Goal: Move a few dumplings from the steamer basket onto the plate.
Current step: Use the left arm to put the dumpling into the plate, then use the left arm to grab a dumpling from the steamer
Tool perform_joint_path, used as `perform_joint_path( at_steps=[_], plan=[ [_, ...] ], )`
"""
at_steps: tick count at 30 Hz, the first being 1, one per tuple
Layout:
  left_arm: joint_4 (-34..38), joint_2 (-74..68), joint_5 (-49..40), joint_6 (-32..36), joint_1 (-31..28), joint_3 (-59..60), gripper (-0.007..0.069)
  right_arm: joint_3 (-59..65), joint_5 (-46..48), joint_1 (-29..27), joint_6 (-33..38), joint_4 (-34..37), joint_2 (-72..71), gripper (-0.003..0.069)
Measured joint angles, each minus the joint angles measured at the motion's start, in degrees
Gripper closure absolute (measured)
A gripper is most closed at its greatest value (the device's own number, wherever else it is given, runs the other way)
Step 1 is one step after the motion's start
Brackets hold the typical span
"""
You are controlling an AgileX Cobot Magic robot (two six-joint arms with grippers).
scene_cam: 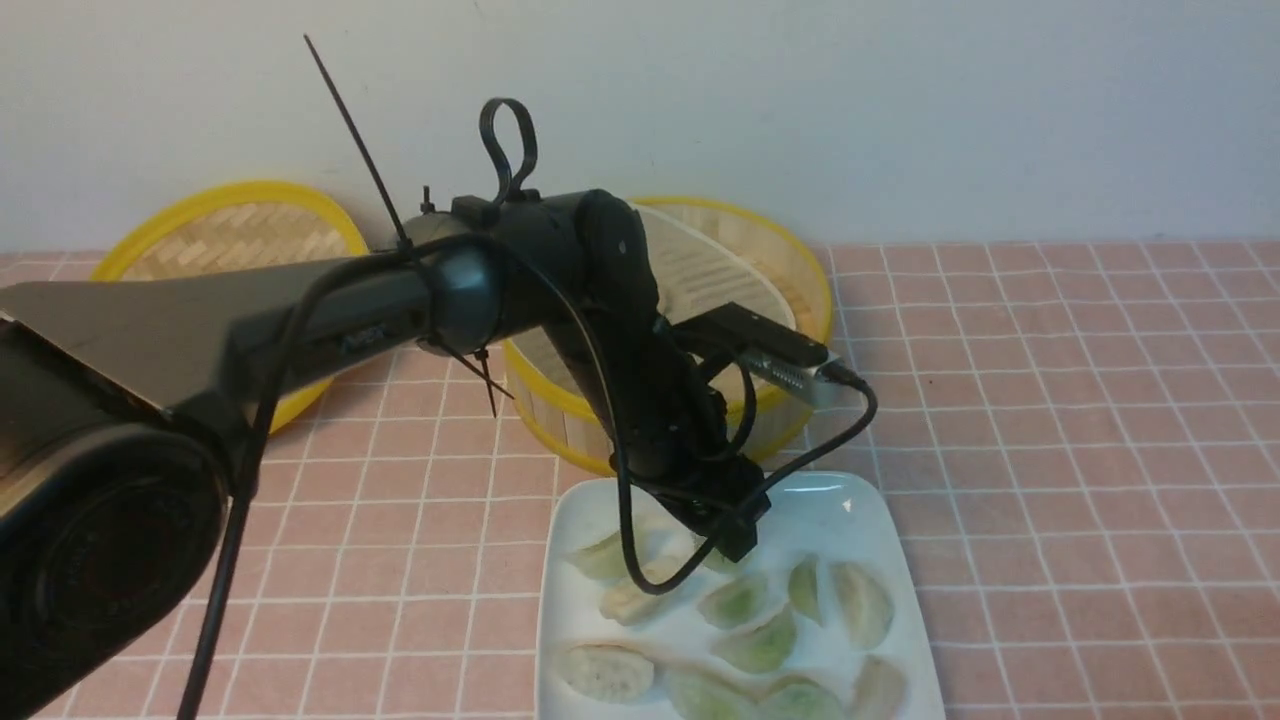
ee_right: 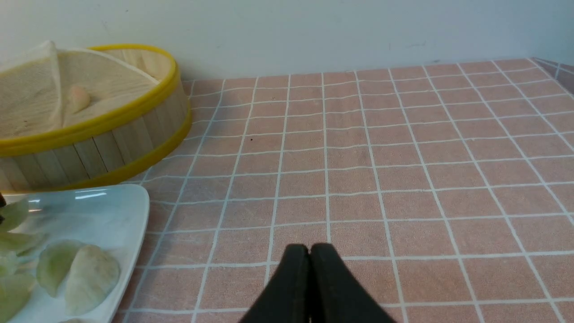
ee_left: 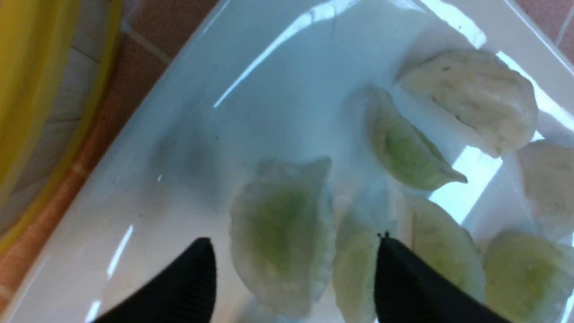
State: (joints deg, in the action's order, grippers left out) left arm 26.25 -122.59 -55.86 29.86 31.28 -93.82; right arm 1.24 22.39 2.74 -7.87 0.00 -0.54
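Observation:
The white square plate (scene_cam: 850, 510) lies at the front centre and holds several green and cream dumplings (scene_cam: 740, 598). My left gripper (scene_cam: 735, 535) hangs low over the plate's far half. In the left wrist view it (ee_left: 292, 239) is open, with its jaws apart on either side of a green dumpling (ee_left: 280, 229) that lies on the plate (ee_left: 269, 89). The steamer basket (scene_cam: 812, 290) stands just behind the plate. In the right wrist view one pinkish dumpling (ee_right: 80, 96) shows on the liner in the basket (ee_right: 112, 134). My right gripper (ee_right: 309, 247) is shut and empty above the pink cloth.
The flat woven yellow-rimmed lid (scene_cam: 235, 235) leans against the wall at the back left. The basket's yellow rim (ee_left: 27, 67) sits close beside the plate. A pink checked cloth (scene_cam: 1080, 400) covers the table. The left arm hides part of the basket's inside.

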Motion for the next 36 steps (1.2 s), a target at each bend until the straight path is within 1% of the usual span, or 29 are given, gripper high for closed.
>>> perform_joint_path(
  at_steps=[1, 2, 4, 5, 7, 8, 9, 10, 11, 13, 16, 18, 19, 23, 29, 33, 36],
  plan=[
    [0.0, 0.1, -0.1, -0.2, 0.0, -0.2, 0.0111, 0.0, 0.0, 0.0, 0.0, 0.0, 0.0, 0.0672],
    [-0.1, 0.1, -0.3, -0.6, -0.1, -0.8, 0.0071, 0.0, 0.0, 0.0, 0.0, 0.0, 0.0, 0.0672],
    [-1.2, 0.4, -0.5, -2.3, -0.5, -2.5, 0.0049, 0.0, 0.0, 0.0, 0.0, 0.0, 0.0, 0.0672],
    [-2.8, 0.6, -0.4, -5.1, -1.1, -4.8, 0.0053, 0.0, 0.0, 0.0, 0.0, 0.0, 0.0, 0.0672],
    [-5.4, 0.8, -0.7, -9.2, -2.3, -7.4, 0.0078, 0.0, 0.0, 0.0, 0.0, 0.0, 0.0, 0.0672],
    [-6.5, 0.9, -0.4, -10.1, -2.8, -8.6, 0.0087, 0.0, 0.0, 0.0, 0.0, 0.0, 0.0, 0.0672],
    [-9.8, 0.8, 1.2, -13.7, -4.2, -12.0, 0.0131, 0.0, 0.0, 0.0, 0.0, 0.0, 0.0, 0.0672],
    [-10.7, 0.5, 1.7, -14.7, -4.9, -13.3, 0.0148, 0.0, 0.0, 0.0, 0.0, 0.0, 0.0, 0.0672],
    [-12.1, -0.4, 2.6, -16.6, -6.6, -16.6, 0.0189, 0.0, 0.0, 0.0, 0.0, 0.0, 0.0, 0.0672],
    [-12.5, -2.7, 3.3, -17.7, -8.8, -21.2, 0.0237, 0.0, 0.0, 0.0, 0.0, 0.0, 0.0, 0.0672],
    [-12.4, -8.2, 3.5, -17.4, -10.8, -29.3, 0.0269, 0.0, 0.0, 0.0, 0.0, 0.0, 0.0, 0.0672],
    [-12.2, -10.2, 3.5, -17.2, -11.1, -31.9, 0.0274, 0.0, 0.0, 0.0, 0.0, 0.0, 0.0, 0.0672],
    [-12.1, -13.3, 3.7, -16.6, -11.4, -35.8, 0.0274, 0.0, 0.0, 0.0, 0.0, 0.0, 0.0, 0.0672],
    [-11.8, -19.7, 5.2, -13.7, -11.5, -43.3, 0.0274, 0.0, 0.0, 0.0, 0.0, 0.0, 0.0, 0.0672],
    [-10.6, -23.7, 6.5, -10.0, -11.5, -46.3, 0.0274, 0.0, 0.0, 0.0, 0.0, 0.0, 0.0, 0.0672],
    [-9.9, -25.0, 6.7, -8.6, -11.4, -46.4, 0.0272, 0.0, 0.0, 0.0, 0.0, 0.0, 0.0, 0.0672],
    [-9.8, -25.9, 6.9, -8.2, -11.1, -46.4, 0.0257, 0.0, 0.0, 0.0, 0.0, 0.0, 0.0, 0.0672]
  ],
)
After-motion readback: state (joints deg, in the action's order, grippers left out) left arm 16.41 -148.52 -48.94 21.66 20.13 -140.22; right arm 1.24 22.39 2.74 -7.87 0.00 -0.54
